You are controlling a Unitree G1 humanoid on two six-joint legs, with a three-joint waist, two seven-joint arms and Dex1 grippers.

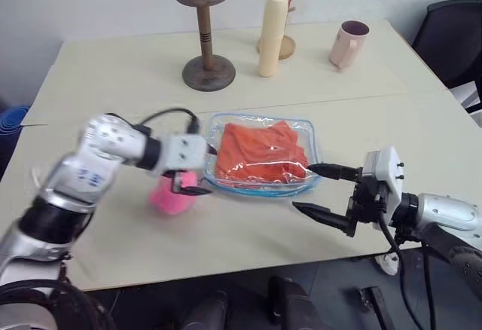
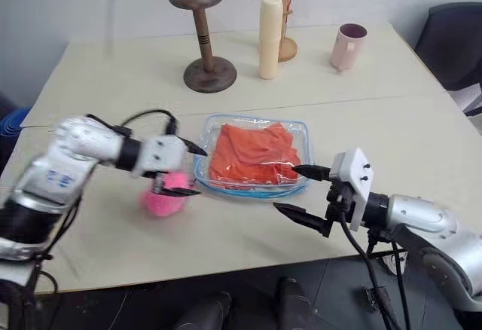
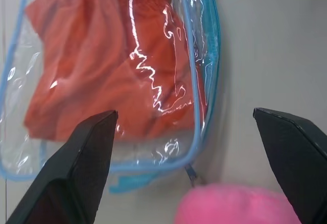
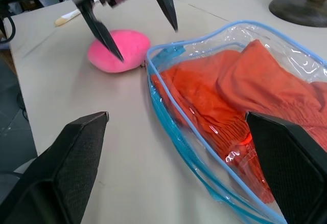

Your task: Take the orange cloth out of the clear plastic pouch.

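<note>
Pale beige desk (image 1: 226, 232). The bright orange gathered cloth (image 1: 260, 151) sits inside the clear blue-trimmed plastic pouch (image 1: 301, 130), between both wide-open, empty hands: left hand (image 1: 197, 166), right hand (image 1: 320, 190). Risk: slick plastic could slide away, or fingers snag the pink fluffy pom-pom (image 1: 169, 198) just under the left hand.

No lettering, label, brand or number can be read on anything in the scene, from the table's objects to the robot's arms.
</note>
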